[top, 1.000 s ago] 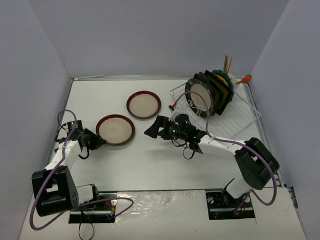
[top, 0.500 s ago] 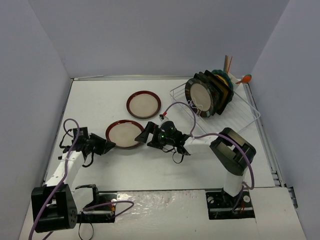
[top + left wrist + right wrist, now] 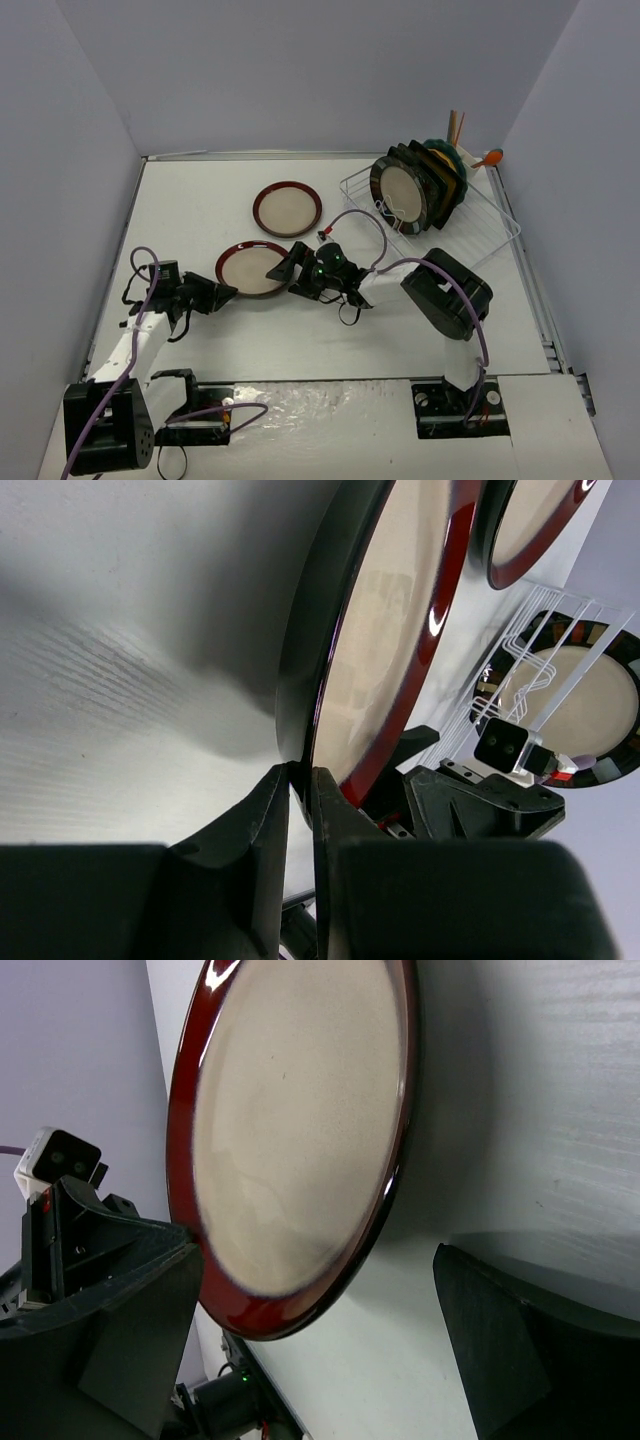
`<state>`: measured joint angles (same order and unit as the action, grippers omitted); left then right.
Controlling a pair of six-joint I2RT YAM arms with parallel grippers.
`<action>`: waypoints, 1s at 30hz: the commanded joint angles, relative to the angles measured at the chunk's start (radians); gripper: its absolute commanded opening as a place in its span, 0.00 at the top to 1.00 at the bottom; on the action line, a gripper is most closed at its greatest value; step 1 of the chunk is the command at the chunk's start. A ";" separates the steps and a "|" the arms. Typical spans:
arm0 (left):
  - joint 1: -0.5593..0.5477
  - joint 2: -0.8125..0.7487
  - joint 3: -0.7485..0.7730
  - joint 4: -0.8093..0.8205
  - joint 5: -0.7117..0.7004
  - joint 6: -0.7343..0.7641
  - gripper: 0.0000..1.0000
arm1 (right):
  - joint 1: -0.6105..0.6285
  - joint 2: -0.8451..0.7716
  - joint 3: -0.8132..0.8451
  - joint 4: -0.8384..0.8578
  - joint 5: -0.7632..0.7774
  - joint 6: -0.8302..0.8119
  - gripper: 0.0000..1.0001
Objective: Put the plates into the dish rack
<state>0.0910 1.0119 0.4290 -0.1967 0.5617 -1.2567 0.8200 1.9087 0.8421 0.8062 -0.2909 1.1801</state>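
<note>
A round cream-centred plate with a red-brown rim hangs tilted just above the table. My left gripper is shut on its left rim. My right gripper is open at its right rim, one finger on each side, apart from the plate. A second red-brown rimmed plate lies flat farther back. The white wire dish rack at the back right holds several plates standing on edge.
Utensils stand in the caddy at the rack's far corner, with an orange-tipped one beside them. Grey walls close in the table on three sides. Both arms' cables hang in loops over the near table.
The left arm carried the plate right and nearer, its near edge lifting. The right gripper swung left from near the rack until its open jaws straddle the plate's right rim.
</note>
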 commanded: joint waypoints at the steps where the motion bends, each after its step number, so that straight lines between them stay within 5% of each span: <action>1: -0.016 -0.047 0.053 0.139 0.108 -0.046 1.00 | 0.008 0.024 0.056 0.109 0.018 0.042 0.08; 9: -0.026 -0.064 0.030 0.119 0.124 -0.033 1.00 | -0.003 0.076 0.053 0.205 -0.006 0.084 0.25; 23: -0.030 -0.081 -0.001 0.057 0.135 0.023 1.00 | -0.018 0.042 0.011 0.283 0.022 0.093 0.94; 27: -0.029 -0.079 -0.012 0.038 0.118 0.059 0.99 | -0.017 -0.024 0.004 0.240 0.048 0.055 1.00; 30: -0.030 -0.077 -0.027 0.030 0.101 0.091 0.86 | -0.020 -0.100 0.005 0.195 0.070 0.004 1.00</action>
<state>0.0711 0.9627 0.3752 -0.2352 0.6072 -1.2321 0.8063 1.9742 0.8311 0.9648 -0.2793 1.2885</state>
